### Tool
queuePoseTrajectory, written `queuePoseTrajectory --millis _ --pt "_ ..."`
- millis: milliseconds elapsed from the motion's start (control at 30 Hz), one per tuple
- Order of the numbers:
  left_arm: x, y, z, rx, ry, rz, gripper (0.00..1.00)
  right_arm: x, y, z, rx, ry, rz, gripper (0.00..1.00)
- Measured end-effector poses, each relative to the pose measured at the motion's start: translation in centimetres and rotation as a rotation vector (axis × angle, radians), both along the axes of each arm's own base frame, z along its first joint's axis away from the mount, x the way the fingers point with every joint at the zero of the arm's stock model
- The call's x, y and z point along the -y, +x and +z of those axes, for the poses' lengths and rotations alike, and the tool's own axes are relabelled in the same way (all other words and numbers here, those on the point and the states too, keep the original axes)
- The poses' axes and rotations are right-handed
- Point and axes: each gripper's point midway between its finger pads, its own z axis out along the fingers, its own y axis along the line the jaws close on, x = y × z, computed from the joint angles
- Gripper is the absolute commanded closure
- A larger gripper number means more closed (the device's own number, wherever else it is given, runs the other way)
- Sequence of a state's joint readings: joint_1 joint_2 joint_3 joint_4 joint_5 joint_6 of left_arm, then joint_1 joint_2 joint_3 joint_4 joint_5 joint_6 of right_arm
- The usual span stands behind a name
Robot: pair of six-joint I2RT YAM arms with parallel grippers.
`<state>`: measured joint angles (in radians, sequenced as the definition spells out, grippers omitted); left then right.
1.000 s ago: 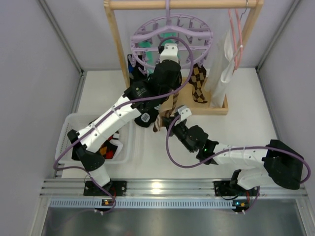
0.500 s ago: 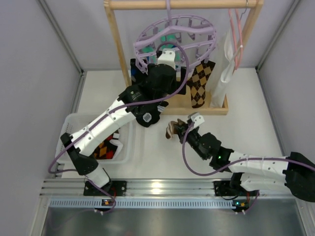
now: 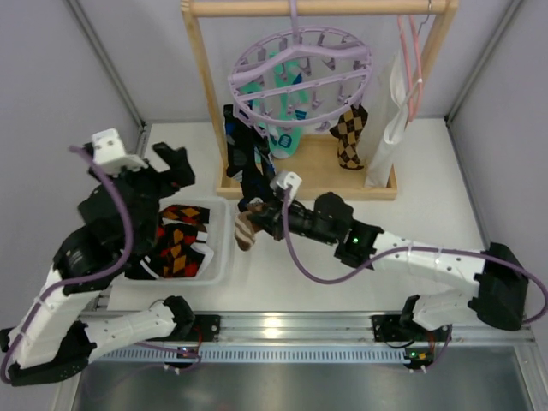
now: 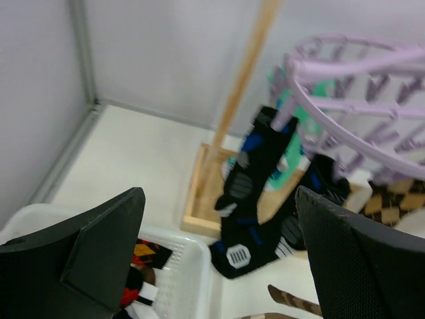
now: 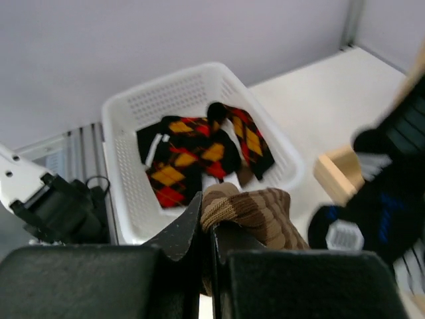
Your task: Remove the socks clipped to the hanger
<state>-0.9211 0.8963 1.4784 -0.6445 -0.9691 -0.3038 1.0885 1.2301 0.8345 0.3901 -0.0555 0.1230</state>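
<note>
- Pinching a brown sock (image 3: pixel 245 231) tightly, the right gripper (image 3: pixel 259 220) hangs beside the basket (image 3: pixel 224 257).
- Left gripper (image 4: pixel 219 199): jaws wide apart, empty.
- Hanger (image 3: pixel 369 64): navy sock (image 3: pixel 244 158) clipped on.

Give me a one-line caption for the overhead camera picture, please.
Right gripper holds a brown striped sock beside the white basket; other socks hang from the lavender hanger.
</note>
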Motion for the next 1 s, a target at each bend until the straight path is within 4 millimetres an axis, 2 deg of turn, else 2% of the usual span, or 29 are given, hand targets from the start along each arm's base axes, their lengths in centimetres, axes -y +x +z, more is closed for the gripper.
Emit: queuePoseTrajectory --millis 100,167,200,267,300,333,400,433,500,567,600,667,733,800,900,1000 --pt "-4.9 -2.1 1.8 0.059 -0.035 0.119 0.02 -5.2 0.0 2.0 0.011 -0.007 0.115 1.0" --pt "-6.7 -2.8 2.3 0.073 -0.038 0.168 0.02 -9.1 0.0 2.5 0.014 -0.028 0.182 1.0" --pt "-7.1 -3.0 2.4 0.075 -0.035 0.181 0.01 -10.8 0.0 2.7 0.018 -0.03 0.205 1.0" --pt "-7.8 -3.3 2.4 0.075 -0.023 0.203 0.01 -14.9 -0.2 2.0 0.008 -0.047 0.259 1.0" --pt "-7.9 -3.3 2.4 0.074 -0.019 0.206 0.01 -16.3 -0.2 1.4 0.005 -0.052 0.271 1.0" --pt "-8.0 -3.4 2.3 0.074 -0.014 0.206 0.01 -17.8 -0.1 0.1 -0.011 -0.071 0.283 0.97" --pt "-8.1 -3.5 1.9 0.071 -0.004 0.202 0.02 -20.1 0.0 -3.2 -0.059 -0.116 0.3 0.8" --pt "-8.2 -3.6 1.7 0.07 0.0 0.198 0.01 -20.7 0.1 -4.9 -0.082 -0.142 0.302 0.79" --pt "-8.2 -3.7 1.3 0.069 0.008 0.184 0.01 -21.2 0.1 -9.1 -0.145 -0.216 0.302 0.47" --pt "-7.9 -3.7 0.9 0.067 0.016 0.164 0.01 -20.6 -0.1 -12.3 -0.195 -0.284 0.293 0.4" --pt "-7.7 -3.7 0.6 0.064 0.021 0.156 0.02 -20.2 -0.2 -13.2 -0.211 -0.307 0.288 0.37" --pt "-7.3 -3.4 -0.2 0.052 0.042 0.142 0.02 -18.6 -0.4 -14.1 -0.228 -0.339 0.26 0.27" --pt "-6.6 -3.1 -1.1 0.037 0.066 0.126 0.02 -16.1 -0.7 -13.7 -0.232 -0.354 0.224 0.25" --pt "-5.9 -2.8 -2.0 0.021 0.088 0.105 0.02 -12.5 -1.1 -12.2 -0.235 -0.356 0.185 0.19" --pt "-5.0 -2.5 -2.9 0.008 0.102 0.068 0.01 -6.7 -1.1 -7.6 -0.195 -0.273 0.108 0.17" --pt "-3.9 -2.3 -3.1 0.002 0.104 0.022 0.01 -0.1 -0.1 -2.6 -0.142 -0.158 -0.008 0.15"
